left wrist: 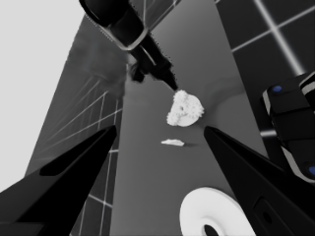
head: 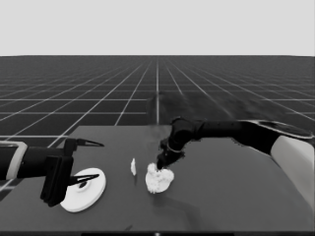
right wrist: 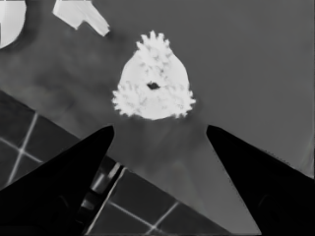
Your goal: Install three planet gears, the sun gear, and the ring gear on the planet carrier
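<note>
Hovering wide open over the gears (right wrist: 153, 86) on the smaller round part (head: 159, 179), the right gripper (head: 162, 163) could knock them loose if it dips.

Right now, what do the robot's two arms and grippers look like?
Both arms are black near the gripper and pale grey farther back. The left gripper and right gripper each carry two long, pointed black fingers, seen as dark wedges in the wrist views. No cables show, but small blue dots do.

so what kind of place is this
Most likely a simulated assembly bench, not a real room: a dark table on a floor grid running to a blank horizon, white parts such as the larger round part and a gear cluster, and the right gripper over that cluster.
</note>
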You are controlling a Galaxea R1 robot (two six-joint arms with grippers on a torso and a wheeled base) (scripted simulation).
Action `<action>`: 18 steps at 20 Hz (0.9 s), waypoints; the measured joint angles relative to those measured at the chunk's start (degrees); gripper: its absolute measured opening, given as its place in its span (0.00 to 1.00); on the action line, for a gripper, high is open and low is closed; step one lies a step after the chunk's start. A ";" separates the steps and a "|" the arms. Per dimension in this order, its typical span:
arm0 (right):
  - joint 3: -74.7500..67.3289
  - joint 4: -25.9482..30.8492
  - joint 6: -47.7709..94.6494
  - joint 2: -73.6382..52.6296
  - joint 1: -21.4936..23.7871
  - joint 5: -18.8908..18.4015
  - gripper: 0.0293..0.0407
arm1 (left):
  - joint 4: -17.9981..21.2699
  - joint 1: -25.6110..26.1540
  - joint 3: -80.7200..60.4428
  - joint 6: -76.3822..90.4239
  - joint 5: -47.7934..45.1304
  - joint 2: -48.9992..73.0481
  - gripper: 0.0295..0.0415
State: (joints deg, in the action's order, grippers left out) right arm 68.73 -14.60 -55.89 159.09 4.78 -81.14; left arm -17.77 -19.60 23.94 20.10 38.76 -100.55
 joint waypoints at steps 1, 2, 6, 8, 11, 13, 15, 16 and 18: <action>-19.03 -10.44 15.56 -23.99 -11.24 5.54 0.90 | 0.00 0.00 0.00 0.00 0.00 0.00 0.75; -30.25 -16.57 24.71 -38.82 -17.41 8.76 0.84 | 0.00 0.00 0.00 0.00 0.00 0.00 0.75; -44.66 -24.31 36.23 -56.17 -24.31 12.94 0.81 | 0.00 0.00 0.00 0.00 0.00 0.00 0.75; -45.92 -25.00 37.25 -57.59 -24.84 13.32 0.81 | 0.00 0.00 0.00 0.00 0.00 0.00 0.75; -46.44 -25.30 37.68 -58.16 -25.05 13.48 0.81 | 0.46 -1.76 12.15 -50.88 41.18 -3.68 0.97; -46.52 -25.35 37.76 -58.25 -25.08 13.51 0.81 | 15.22 0.17 28.43 -66.53 51.81 -12.36 0.80; -46.55 -25.37 37.78 -58.28 -25.09 13.52 0.81 | 20.66 1.43 37.02 -70.16 54.08 -15.60 0.76; -46.56 -25.37 37.79 -58.28 -25.10 13.52 0.81 | 21.81 1.74 39.25 -70.75 54.57 -16.42 0.75; -46.56 -25.37 37.79 -58.29 -25.10 13.52 0.81 | 22.86 2.04 41.58 -71.16 55.06 -17.27 0.75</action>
State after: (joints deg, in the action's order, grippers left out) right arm 22.16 -39.97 -18.10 100.80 -20.32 -67.62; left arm 5.10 -17.56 65.52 -51.06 93.81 -117.82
